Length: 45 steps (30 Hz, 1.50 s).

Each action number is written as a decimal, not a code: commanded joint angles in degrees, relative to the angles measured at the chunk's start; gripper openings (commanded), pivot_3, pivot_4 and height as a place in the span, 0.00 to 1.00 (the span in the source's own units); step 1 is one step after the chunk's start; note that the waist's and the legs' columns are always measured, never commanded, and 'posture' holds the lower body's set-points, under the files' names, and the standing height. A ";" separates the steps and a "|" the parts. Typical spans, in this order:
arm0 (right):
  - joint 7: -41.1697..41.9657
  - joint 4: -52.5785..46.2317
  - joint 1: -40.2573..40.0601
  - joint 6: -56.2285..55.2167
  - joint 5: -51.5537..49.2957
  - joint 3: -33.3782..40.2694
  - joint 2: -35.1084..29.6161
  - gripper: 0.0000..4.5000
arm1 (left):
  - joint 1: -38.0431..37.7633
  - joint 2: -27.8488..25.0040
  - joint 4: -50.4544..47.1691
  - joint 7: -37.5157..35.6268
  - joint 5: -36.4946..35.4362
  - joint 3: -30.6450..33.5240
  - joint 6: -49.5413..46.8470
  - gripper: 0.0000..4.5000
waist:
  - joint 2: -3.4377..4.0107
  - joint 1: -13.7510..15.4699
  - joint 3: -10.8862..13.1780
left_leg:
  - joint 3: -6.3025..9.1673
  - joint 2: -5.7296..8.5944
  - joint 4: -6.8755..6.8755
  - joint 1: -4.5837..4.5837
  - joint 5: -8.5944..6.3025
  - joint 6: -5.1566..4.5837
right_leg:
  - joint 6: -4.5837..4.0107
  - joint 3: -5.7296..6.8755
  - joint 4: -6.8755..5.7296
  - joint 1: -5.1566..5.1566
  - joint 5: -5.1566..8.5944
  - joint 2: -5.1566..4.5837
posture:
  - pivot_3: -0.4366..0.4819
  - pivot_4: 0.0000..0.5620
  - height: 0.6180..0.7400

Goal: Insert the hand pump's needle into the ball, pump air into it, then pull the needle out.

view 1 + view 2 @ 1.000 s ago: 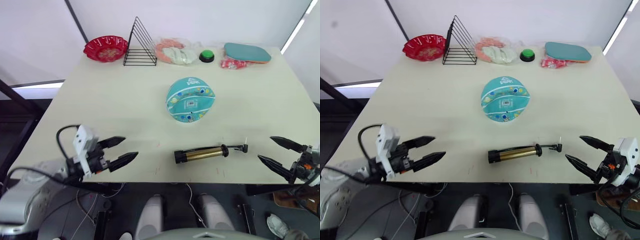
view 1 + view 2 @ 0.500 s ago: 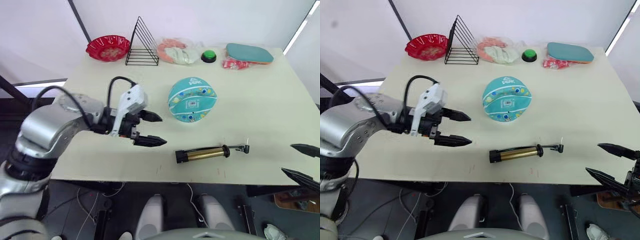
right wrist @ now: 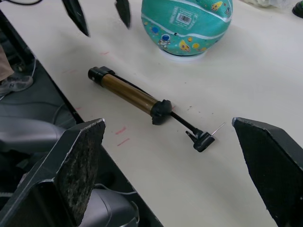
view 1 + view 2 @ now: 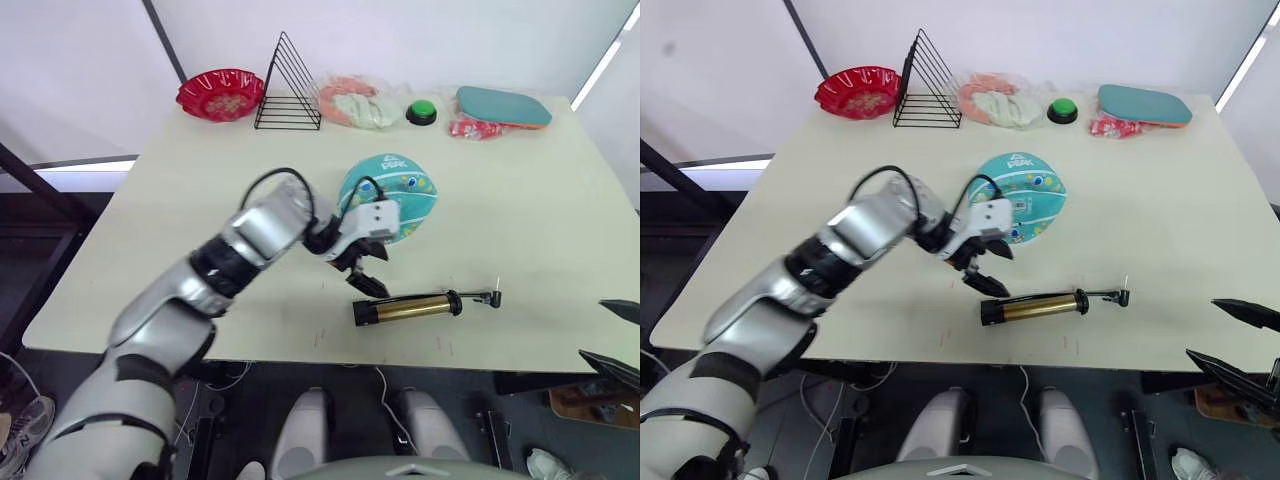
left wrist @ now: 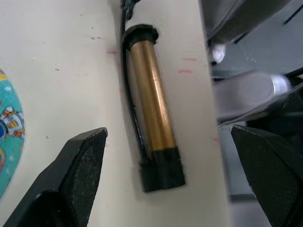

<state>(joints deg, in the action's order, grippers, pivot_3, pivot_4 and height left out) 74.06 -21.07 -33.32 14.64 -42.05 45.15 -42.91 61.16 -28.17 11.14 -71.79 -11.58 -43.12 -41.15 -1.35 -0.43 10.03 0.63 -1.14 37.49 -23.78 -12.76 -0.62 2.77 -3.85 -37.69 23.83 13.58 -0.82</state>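
The teal-blue ball with its white barcode label rests mid-table. In front of it, close to the table's front edge, lies the hand pump, a gold cylinder with black ends, its thin black hose along it. The needle sticks up from the black fitting at the pump's right end. My left gripper hangs open just above the pump's left black end, close in front of the ball, touching neither. My right gripper is open off the table's front right corner, well right of the needle.
Along the far edge stand a red bowl, a black wire rack, a plastic bag of pale items, a green button, a teal paddle and a red packet. The pump lies close to the table's front edge.
My left arm has reached from the table's front left across to the ball and the pump's left end, still open. My right gripper has drawn back to the lower right.
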 commanded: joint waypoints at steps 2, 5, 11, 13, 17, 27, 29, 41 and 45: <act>-0.82 -2.15 -0.41 -0.91 0.07 0.00 0.84 1.00 | 2.41 6.53 8.55 -0.10 5.81 -1.34 7.62 0.48 | -0.01 -0.43 0.01 | -0.05 0.01 0.00 -0.03 0.00 0.00 | 0.01 -0.06 0.02 0.01 0.00 -0.03 | 0.48 0.27 1.00; -1.35 -2.23 0.10 -0.94 0.45 -0.72 1.00 1.00 | 3.39 10.88 14.89 0.67 9.13 -1.39 11.20 0.48 | -0.01 -0.39 0.01 | -0.06 0.01 0.00 -0.02 -0.03 -0.04 | 0.02 -0.08 0.00 0.02 -0.01 -0.03 | 0.48 0.27 1.00; -2.65 -3.03 0.59 -1.49 1.04 -2.32 2.34 1.00 | 5.17 21.65 31.31 3.84 15.56 -1.43 18.85 0.48 | -0.01 -0.27 0.01 | -0.03 0.05 0.00 -0.02 -0.03 -0.04 | 0.02 -0.06 0.00 0.01 -0.01 -0.03 | 0.48 0.27 1.00; -3.21 -2.94 0.89 -2.22 1.72 -2.72 2.85 1.00 | 5.60 24.45 36.20 4.93 16.90 -0.32 21.51 0.48 | -0.02 -0.26 0.01 | -0.02 0.08 0.00 -0.05 -0.03 -0.05 | 0.06 -0.06 0.02 0.01 -0.01 -0.04 | 0.48 0.27 1.00; -3.77 -2.19 1.17 -3.42 2.55 -3.21 3.23 1.00 | 6.40 27.99 41.65 5.16 18.46 1.55 23.85 0.48 | -0.02 -0.36 0.02 | -0.03 0.10 0.00 -0.06 -0.07 -0.10 | 0.18 -0.09 0.01 0.03 -0.03 -0.06 | 0.48 0.27 1.00; -5.31 -3.55 0.64 -3.58 3.17 -5.03 4.22 1.00 | 8.01 36.91 53.13 11.23 24.12 4.39 28.57 0.48 | -0.02 -0.26 0.01 | 0.00 0.15 0.00 -0.07 -0.07 -0.10 | 0.21 -0.07 0.02 0.02 -0.02 -0.08 | 0.48 0.27 1.00; -5.63 -3.79 0.60 -3.57 3.25 -5.30 4.23 1.00 | 8.36 37.94 54.71 11.97 24.96 4.92 29.18 0.48 | -0.01 -0.27 0.01 | 0.01 0.15 0.00 -0.06 -0.07 -0.10 | 0.22 -0.07 0.01 0.02 -0.01 -0.08 | 0.48 0.27 1.00; -7.37 -5.21 0.18 -3.14 3.20 -6.31 3.90 1.00 | 7.33 42.01 60.41 15.82 28.24 8.13 30.81 0.00 | 0.00 -0.44 -0.01 | 0.00 0.15 0.05 0.04 -0.07 -0.10 | 0.22 -0.09 -0.05 -0.03 0.00 -0.07 | 0.48 0.27 1.00; -8.09 -5.51 0.27 -2.55 3.05 -6.47 3.79 1.00 | 6.99 40.66 58.42 13.94 26.91 10.64 30.41 0.00 | 0.02 -0.46 -0.02 | 0.01 0.15 0.05 0.03 -0.07 -0.10 | 0.25 -0.09 -0.05 -0.03 -0.01 -0.07 | 0.48 0.27 1.00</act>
<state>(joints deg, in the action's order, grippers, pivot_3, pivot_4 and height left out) 66.53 -24.67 -32.85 12.23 -38.43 38.13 -38.88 68.28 9.32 70.27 -57.04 15.07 -33.26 -10.10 -1.33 -0.89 10.00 0.64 -0.99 37.53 -23.76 -12.83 -0.72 3.05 -3.94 -37.74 23.81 13.56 -0.89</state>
